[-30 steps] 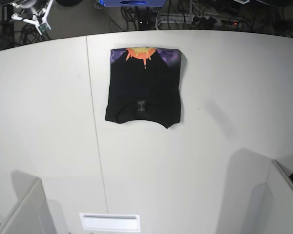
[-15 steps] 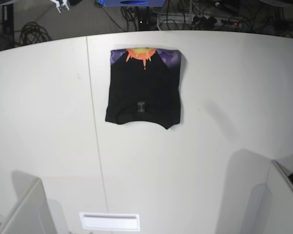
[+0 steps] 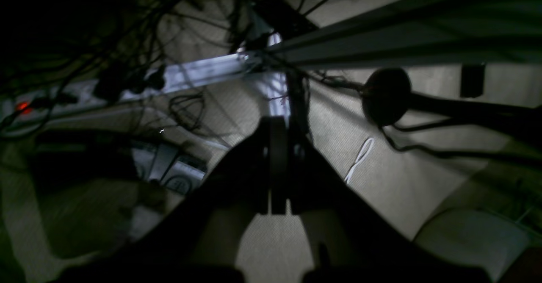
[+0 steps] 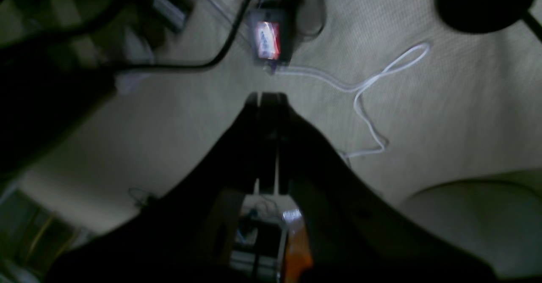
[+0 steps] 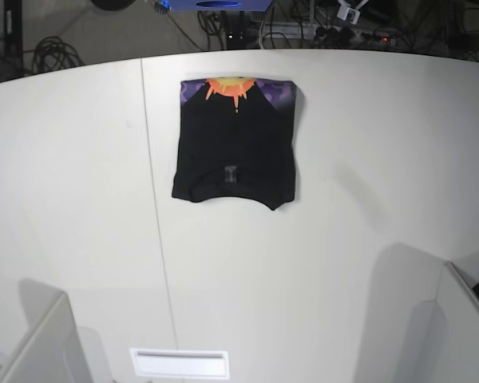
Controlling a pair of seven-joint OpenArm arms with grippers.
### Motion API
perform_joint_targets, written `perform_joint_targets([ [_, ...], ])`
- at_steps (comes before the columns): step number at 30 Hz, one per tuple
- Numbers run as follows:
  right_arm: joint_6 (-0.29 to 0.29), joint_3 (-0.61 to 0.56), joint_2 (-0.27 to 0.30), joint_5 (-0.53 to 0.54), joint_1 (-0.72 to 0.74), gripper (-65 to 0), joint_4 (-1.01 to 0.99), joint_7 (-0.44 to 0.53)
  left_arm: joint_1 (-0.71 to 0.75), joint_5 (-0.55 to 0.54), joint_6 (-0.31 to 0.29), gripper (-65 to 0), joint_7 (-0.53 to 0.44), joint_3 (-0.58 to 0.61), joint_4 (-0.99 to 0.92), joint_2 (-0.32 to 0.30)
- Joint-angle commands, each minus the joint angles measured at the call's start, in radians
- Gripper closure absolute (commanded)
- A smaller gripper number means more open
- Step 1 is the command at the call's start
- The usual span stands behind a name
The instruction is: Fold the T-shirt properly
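White tabletop (image 5: pixel 319 263) fills the base view, with a thin seam running down it just left of the black short-sleeved cloth T-shirt (image 5: pixel 234 152). That T-shirt lies flat and folded into a compact rectangle on the far half of the table, its orange sun and purple print showing along the far edge and a small tag near its near edge. Beyond the table's far edge, dark cables lie on the floor. Neither arm reaches over the table here.

From the left wrist view, the dark left gripper (image 3: pixel 275 168) points at pale carpet (image 3: pixel 402 177), its jaws pressed together with nothing between them. A thin white looped cord (image 3: pixel 359 159) lies on the carpet to the gripper's right, and tangled black cables (image 3: pixel 186 109) lie to its upper left.

From the right wrist view, the dark right gripper (image 4: pixel 266 139) has its jaws closed and empty. A white looped cord (image 4: pixel 372 92) lies on the carpet right of this gripper.
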Motion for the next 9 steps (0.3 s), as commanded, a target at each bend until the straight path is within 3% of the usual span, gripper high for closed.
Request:
perform_joint_targets([
  [1, 0.008, 0.002, 0.002, 0.005, -0.009, 0.0, -0.031, 0.073, 0.013, 0.006, -0.014, 0.0, -0.008, 0.015, -0.006, -0.001],
  [3, 0.008, 0.002, 0.002, 0.005, -0.015, 0.0, -0.035, 0.135, 0.011, 0.006, -0.014, 0.0, -0.008, 0.046, -0.006, 0.002],
  [9, 0.008, 0.004, 0.002, 0.005, -0.071, 0.0, 0.065, 0.133, 0.011, -0.002, -0.014, 0.0, -0.009, 0.053, 0.024, 0.022],
])
